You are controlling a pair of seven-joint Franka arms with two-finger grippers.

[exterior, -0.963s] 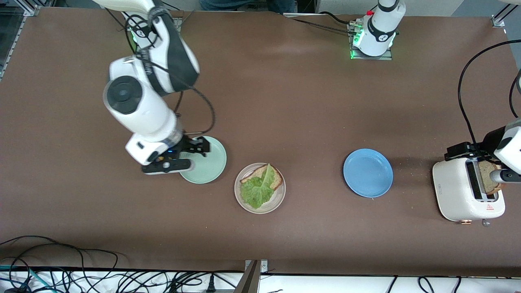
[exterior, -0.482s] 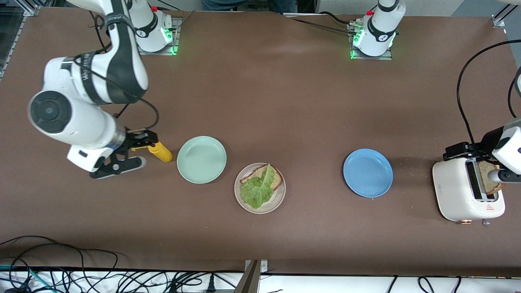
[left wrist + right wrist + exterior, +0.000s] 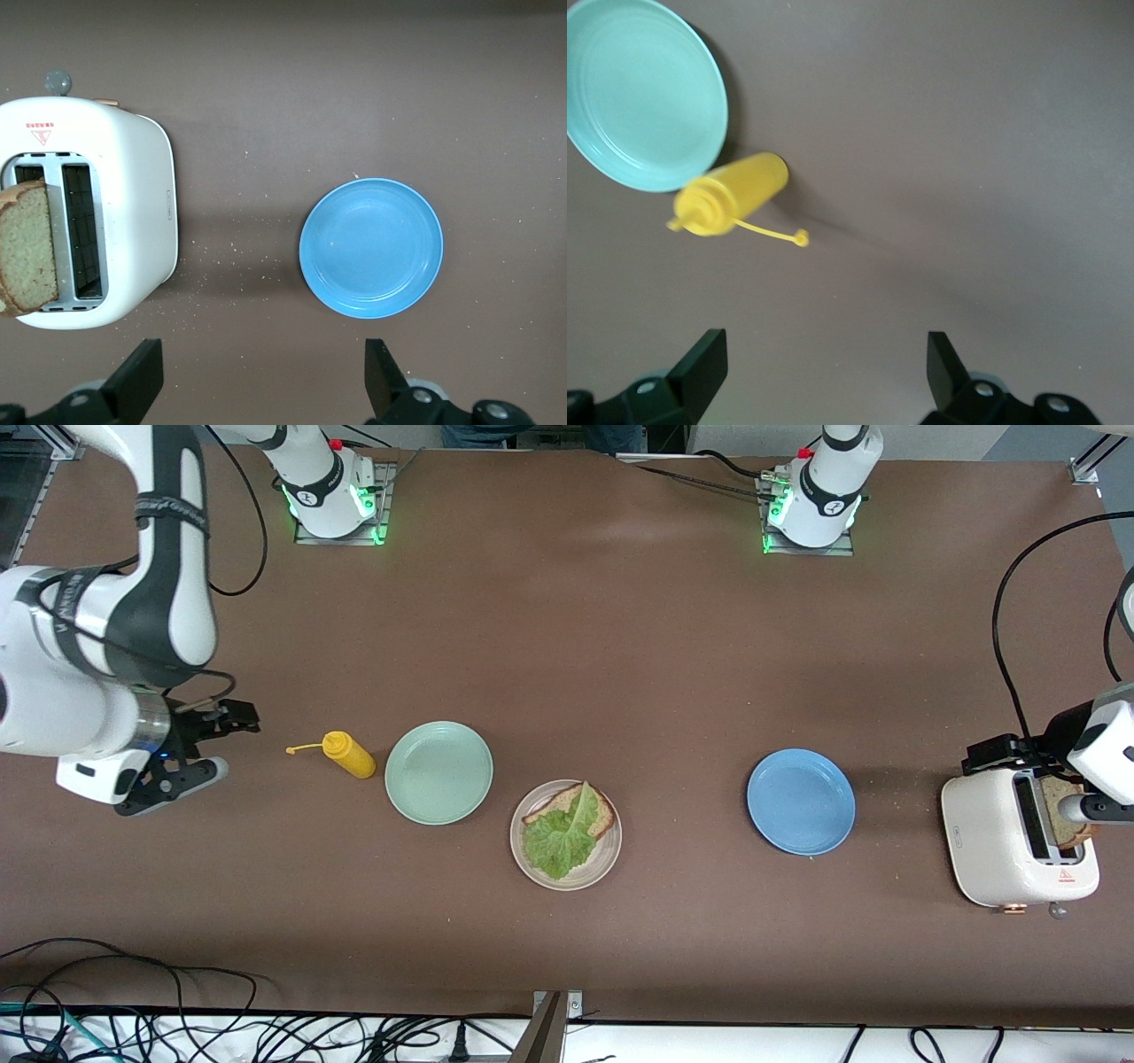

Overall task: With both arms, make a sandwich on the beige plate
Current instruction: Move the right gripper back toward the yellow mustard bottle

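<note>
On the round pale-beige plate (image 3: pixel 608 861), brown bread (image 3: pixel 599 809) lies under ruffled green lettuce (image 3: pixel 558 841); both grippers (image 3: pixel 264 382) (image 3: pixel 827 370) hang apart, empty, well away toward opposite table ends.

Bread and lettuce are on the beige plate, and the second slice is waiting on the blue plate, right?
Not quite. The bread and lettuce do lie on the beige plate, but the blue plate holds nothing. The second slice stands in a slot of the toaster, as the left wrist view shows.
</note>
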